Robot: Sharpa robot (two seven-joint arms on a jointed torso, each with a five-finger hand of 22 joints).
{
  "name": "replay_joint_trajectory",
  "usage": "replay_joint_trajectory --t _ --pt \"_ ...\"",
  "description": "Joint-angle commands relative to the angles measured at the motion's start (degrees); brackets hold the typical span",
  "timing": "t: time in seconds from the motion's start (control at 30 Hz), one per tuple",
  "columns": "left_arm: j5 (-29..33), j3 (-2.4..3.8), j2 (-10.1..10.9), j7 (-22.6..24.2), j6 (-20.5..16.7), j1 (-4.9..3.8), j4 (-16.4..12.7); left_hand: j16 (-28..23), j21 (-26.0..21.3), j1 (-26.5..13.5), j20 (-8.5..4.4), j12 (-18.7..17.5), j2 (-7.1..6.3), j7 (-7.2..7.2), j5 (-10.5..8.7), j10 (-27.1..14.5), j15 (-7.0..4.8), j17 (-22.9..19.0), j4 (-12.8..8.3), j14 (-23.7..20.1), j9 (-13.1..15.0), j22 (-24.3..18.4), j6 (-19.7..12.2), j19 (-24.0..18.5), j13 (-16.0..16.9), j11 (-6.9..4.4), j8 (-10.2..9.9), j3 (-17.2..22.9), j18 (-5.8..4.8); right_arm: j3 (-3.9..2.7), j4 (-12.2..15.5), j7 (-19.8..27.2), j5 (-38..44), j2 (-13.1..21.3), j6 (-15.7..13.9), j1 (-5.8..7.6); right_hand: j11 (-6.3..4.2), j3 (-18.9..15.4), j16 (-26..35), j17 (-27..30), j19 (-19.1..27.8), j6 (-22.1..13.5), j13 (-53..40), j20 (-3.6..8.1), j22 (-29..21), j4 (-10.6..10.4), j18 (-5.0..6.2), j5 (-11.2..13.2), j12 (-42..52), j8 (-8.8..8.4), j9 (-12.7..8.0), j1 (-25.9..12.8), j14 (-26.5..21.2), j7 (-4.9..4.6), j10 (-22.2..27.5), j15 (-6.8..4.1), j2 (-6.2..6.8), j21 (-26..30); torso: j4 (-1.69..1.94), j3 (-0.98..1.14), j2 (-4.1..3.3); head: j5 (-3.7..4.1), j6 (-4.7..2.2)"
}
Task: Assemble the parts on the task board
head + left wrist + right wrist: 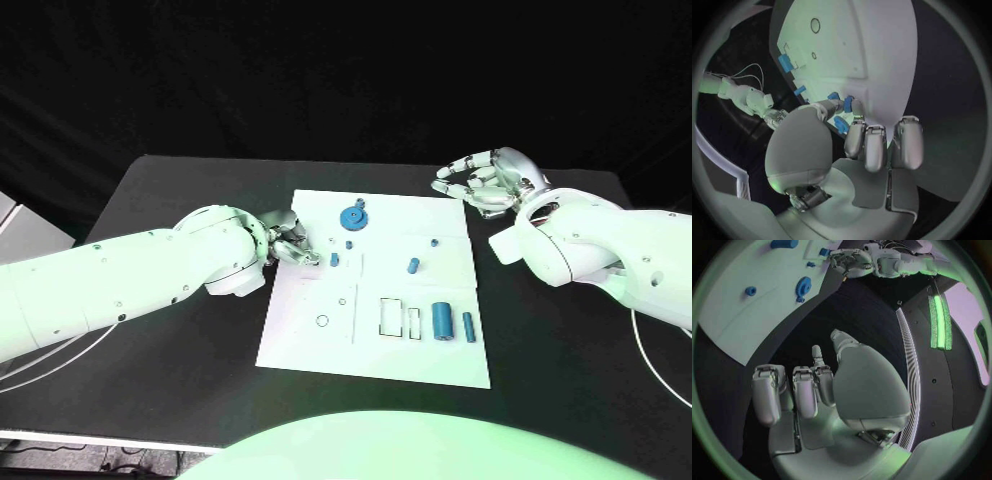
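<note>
The white task board (378,290) lies in the middle of the black table (173,190), and the small blue parts are spread over it. The left robot hand (293,243) is at the board's left edge, and its fingertips reach onto the plate close to a small blue peg (335,259). In the left wrist view, small blue pieces (847,104) sit right at the tips of the thumb and one finger. It looks as if the hand pinches one of them, but the pictures cannot settle this, so whether it holds a part cannot be told.

The right robot hand (488,182) is at the board's far right corner, over the black table, with fingers curled in and nothing in them.

The relation that matters is this: the blue wheel-shaped part (355,216) and the peg lie just beside the left hand, toward the board's middle. The larger blue cylinders (441,323) lie near the board's near right side, with their long axes running from far to near, well apart from both hands. Probably the left hand is the nearer one for the next move.
</note>
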State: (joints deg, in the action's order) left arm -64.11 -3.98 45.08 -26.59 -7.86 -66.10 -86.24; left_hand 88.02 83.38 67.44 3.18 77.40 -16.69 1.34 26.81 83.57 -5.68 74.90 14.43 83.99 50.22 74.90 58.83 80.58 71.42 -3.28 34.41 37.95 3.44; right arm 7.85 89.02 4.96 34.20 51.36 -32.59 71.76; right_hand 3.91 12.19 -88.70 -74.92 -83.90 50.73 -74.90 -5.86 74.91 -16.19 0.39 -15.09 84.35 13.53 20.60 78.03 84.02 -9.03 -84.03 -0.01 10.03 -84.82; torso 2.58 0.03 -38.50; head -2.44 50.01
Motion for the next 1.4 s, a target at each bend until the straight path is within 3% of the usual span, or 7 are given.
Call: replay_joint_trajectory --t 0.03,0.6,1.07,1.4 --pt "-1.6 0.06 -0.1 -0.2 -1.2 0.00 -0.3 0.1 0.4 -0.2 -0.19 0.2 0.28 -0.81 -0.27 0.3 -0.30 10.9 -9.2 5.0 0.0 5.5 1.4 0.4 0.0 -0.10 0.2 9.0 -0.59 -0.01 0.1 0.6 0.6 0.0 0.4 -0.03 0.40 0.4 0.4 -11.2 -3.4 -0.5 -9.9 -0.13 11.5 -0.1 0.98 -0.4 -0.1 0.25 -0.1 -0.6 5.0 -0.04 -0.7 0.06 0.20 0.4 -0.02 0.00 0.00 0.03 -0.01" --pt "-4.8 0.04 -0.5 -0.9 2.9 0.00 -0.2 0.0 0.2 0.2 -0.15 -0.1 0.08 -0.89 -0.94 0.1 -0.36 10.7 -10.0 4.9 -0.3 5.3 1.2 0.2 -0.5 -0.16 0.1 7.9 -0.55 -0.01 0.1 0.6 0.6 0.0 0.5 -0.03 0.40 0.4 0.4 -11.2 -3.4 -0.5 -9.9 -0.13 11.5 -0.1 0.98 -0.4 -0.1 0.25 -0.1 -0.6 5.0 -0.04 -0.7 0.06 0.20 0.4 -0.01 0.00 0.00 0.19 -0.01" --pt "-6.6 0.01 -0.8 -1.0 3.1 0.00 -0.3 -0.1 0.2 0.1 -0.12 -0.3 0.21 -0.84 -1.10 0.1 -0.32 10.6 -9.9 4.9 -0.4 5.3 1.2 0.1 -0.6 -0.11 0.1 7.4 -0.52 -0.01 0.1 0.6 0.6 0.0 0.5 -0.03 0.40 0.4 0.4 -11.2 -3.4 -0.5 -9.9 -0.13 11.5 -0.1 0.98 -0.4 -0.1 0.25 -0.1 -0.6 5.0 -0.04 -0.7 0.06 0.20 0.4 -0.02 0.02 0.01 0.19 -0.01" --pt "-5.6 0.00 -0.8 -1.0 3.0 0.00 -0.1 -0.2 -0.1 -2.2 0.09 -0.7 0.60 -1.53 -1.20 -0.2 -0.68 10.2 -5.7 4.8 -1.7 5.1 1.4 0.0 -0.8 -0.54 0.4 0.9 -0.49 -0.01 0.1 0.6 0.6 0.0 0.5 -0.03 0.40 0.4 0.4 -11.2 -3.4 -0.5 -9.9 -0.13 11.5 -0.1 0.99 -0.5 -0.1 0.29 -0.1 -0.7 5.0 -0.04 -0.6 0.06 0.22 0.4 0.01 0.00 0.00 0.23 -0.01"
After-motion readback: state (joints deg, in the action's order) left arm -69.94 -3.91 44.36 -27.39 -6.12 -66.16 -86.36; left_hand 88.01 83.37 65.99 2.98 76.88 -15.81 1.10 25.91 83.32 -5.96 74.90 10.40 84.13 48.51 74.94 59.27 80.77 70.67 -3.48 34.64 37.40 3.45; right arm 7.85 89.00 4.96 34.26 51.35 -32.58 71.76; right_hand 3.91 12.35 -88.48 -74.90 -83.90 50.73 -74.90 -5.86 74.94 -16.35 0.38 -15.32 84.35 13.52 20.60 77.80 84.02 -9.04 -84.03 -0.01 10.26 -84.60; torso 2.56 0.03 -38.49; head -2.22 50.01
